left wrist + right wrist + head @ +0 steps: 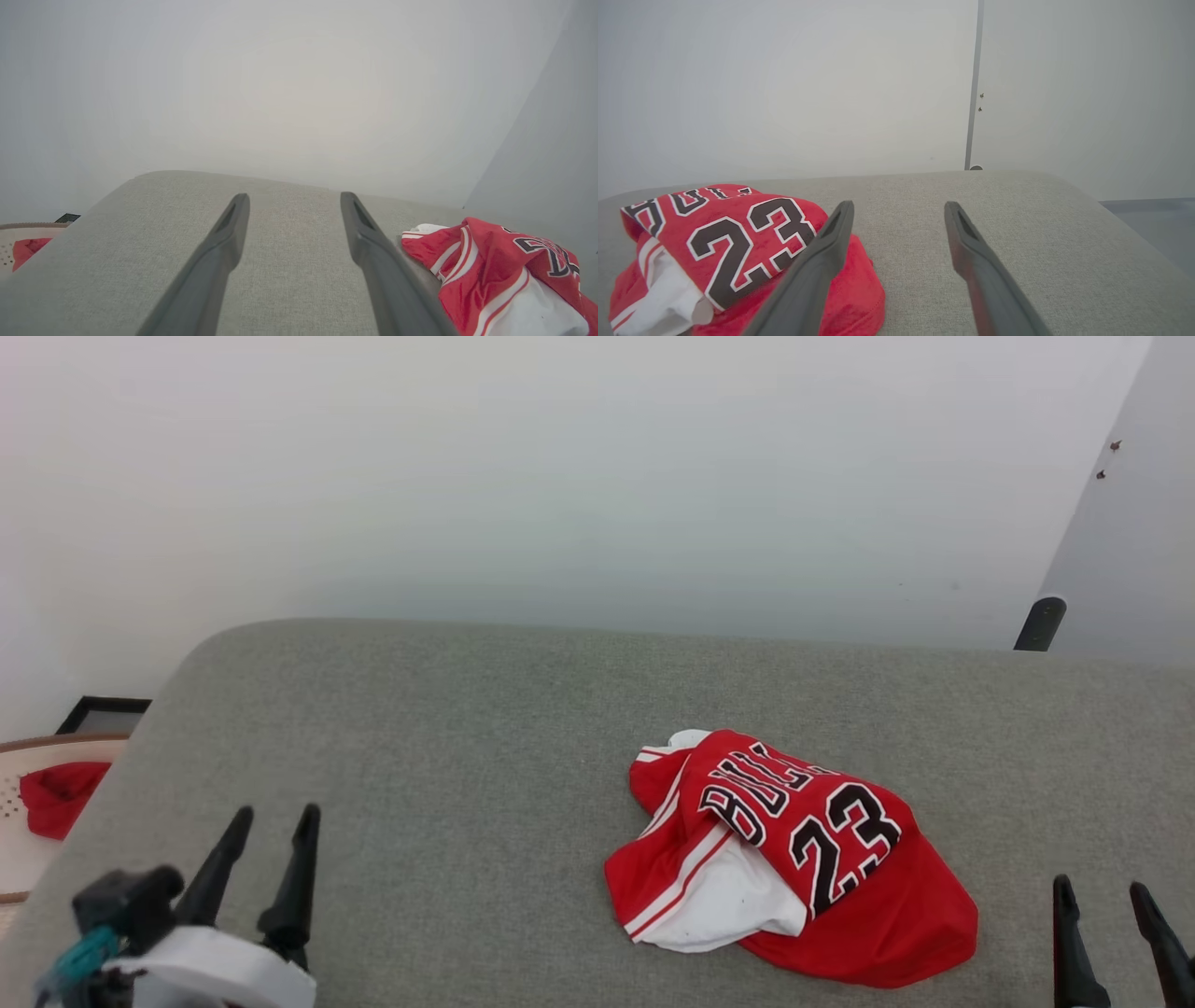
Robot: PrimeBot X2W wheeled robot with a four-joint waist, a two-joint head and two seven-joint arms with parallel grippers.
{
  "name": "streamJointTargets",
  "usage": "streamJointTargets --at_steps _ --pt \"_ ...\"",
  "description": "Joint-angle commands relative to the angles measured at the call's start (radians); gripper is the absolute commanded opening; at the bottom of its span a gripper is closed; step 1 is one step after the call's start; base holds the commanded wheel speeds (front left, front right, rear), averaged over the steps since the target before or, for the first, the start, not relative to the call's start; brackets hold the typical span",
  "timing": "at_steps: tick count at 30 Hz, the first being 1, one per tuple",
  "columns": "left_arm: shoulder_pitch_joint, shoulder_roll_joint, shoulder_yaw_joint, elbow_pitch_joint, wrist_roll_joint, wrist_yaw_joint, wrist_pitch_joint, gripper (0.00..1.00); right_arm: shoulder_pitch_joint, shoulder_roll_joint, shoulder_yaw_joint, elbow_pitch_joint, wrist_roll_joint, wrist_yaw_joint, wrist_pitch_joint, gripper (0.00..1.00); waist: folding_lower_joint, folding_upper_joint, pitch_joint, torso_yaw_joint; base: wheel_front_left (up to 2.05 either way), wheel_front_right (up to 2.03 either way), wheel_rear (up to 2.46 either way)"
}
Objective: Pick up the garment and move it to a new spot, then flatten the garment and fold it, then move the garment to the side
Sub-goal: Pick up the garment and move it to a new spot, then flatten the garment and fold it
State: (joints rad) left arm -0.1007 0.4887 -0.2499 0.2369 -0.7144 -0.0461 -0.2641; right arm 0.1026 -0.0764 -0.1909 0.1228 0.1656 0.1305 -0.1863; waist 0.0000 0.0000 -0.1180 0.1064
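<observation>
Red jersey lies crumpled on the grey upholstered surface, right of centre. Its number 23 faces up and its long axis runs diagonally from far-left to near-right. Your right hand is empty with its fingers spread wide, near the jersey's right-hand edge; in the right wrist view the jersey lies left of the fingers. Your left hand is also wide and empty, well apart on the other side. The right arm looks nearer, but the left arm should make the pickup, with a reach to its right.
</observation>
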Motion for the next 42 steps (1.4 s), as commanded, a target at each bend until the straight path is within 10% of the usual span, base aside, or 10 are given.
streamJointTargets --at_steps 1,22,42 --pt "0.014 -0.012 0.021 0.001 0.012 -0.009 0.001 1.00 0.015 0.003 -0.007 0.001 -0.007 0.000 -0.006 1.00 0.0000 0.0000 0.001 -0.002 0.00 0.00 0.00" --pt "0.038 -0.081 0.126 0.000 0.081 -0.076 0.030 1.00 0.004 0.009 -0.015 0.002 -0.006 0.000 0.002 1.00 0.0000 0.0000 0.020 -0.012 0.00 0.00 0.00" --pt "-0.304 -0.059 -0.128 -0.064 -0.236 -0.084 0.761 1.00 -0.082 0.002 0.063 -0.049 -0.008 0.000 0.056 1.00 0.0000 0.0000 0.114 -0.094 0.00 0.00 0.00"
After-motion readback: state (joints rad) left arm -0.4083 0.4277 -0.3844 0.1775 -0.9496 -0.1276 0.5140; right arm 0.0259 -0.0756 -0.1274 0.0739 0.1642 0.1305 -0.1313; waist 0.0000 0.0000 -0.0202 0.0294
